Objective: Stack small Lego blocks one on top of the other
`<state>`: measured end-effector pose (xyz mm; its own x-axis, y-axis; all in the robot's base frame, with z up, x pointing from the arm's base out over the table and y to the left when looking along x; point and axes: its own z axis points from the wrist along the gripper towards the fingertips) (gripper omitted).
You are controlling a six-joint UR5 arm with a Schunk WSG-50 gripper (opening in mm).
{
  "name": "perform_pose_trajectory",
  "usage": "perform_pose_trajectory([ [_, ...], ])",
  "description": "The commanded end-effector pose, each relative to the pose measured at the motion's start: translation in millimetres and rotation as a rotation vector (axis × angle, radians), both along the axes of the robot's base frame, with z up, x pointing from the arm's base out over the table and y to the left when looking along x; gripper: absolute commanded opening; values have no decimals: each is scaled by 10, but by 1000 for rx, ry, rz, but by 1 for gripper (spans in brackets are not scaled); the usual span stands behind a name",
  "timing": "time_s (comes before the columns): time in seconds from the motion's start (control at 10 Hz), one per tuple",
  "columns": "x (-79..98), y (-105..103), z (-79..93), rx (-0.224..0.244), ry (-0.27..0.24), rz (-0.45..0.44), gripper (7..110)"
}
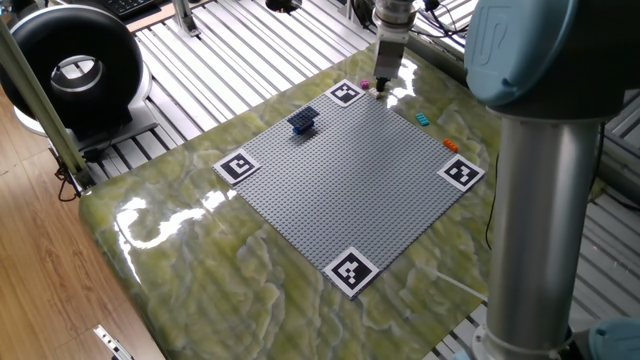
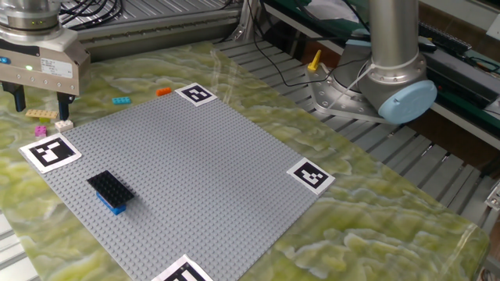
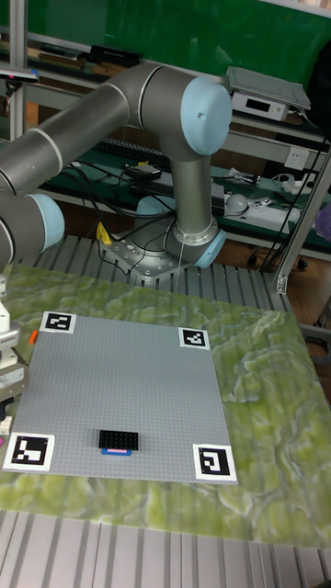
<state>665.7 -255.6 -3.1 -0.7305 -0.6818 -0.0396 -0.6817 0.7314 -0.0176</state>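
My gripper (image 2: 41, 101) hangs open over the table's far left corner, just beyond the grey baseplate (image 2: 195, 179). Under its fingers lie a tan brick (image 2: 37, 114), a magenta brick (image 2: 41, 130) and a pale brick (image 2: 64, 123); nothing is held. A cyan brick (image 2: 121, 100) and an orange brick (image 2: 162, 91) lie loose on the marble further right. On the baseplate a black brick sits on a pink one, which sits on a blue one (image 2: 109, 190). In the one fixed view the gripper (image 1: 382, 88) stands beside the magenta brick (image 1: 365, 86), with the stack (image 1: 303, 120) to its left.
Black-and-white marker squares (image 2: 50, 151) sit at the baseplate's corners. The arm's base (image 2: 391, 86) stands past the table's right side. A yellow tool (image 2: 315, 60) lies near it. A round black device (image 1: 70, 65) sits off the table's far edge.
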Motion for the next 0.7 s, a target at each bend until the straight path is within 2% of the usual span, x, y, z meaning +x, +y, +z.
perform_pose_trajectory([
  [0.0,-15,-18,42,8,7,14,66],
  [0.6,4,20,-11,20,4,14,66],
])
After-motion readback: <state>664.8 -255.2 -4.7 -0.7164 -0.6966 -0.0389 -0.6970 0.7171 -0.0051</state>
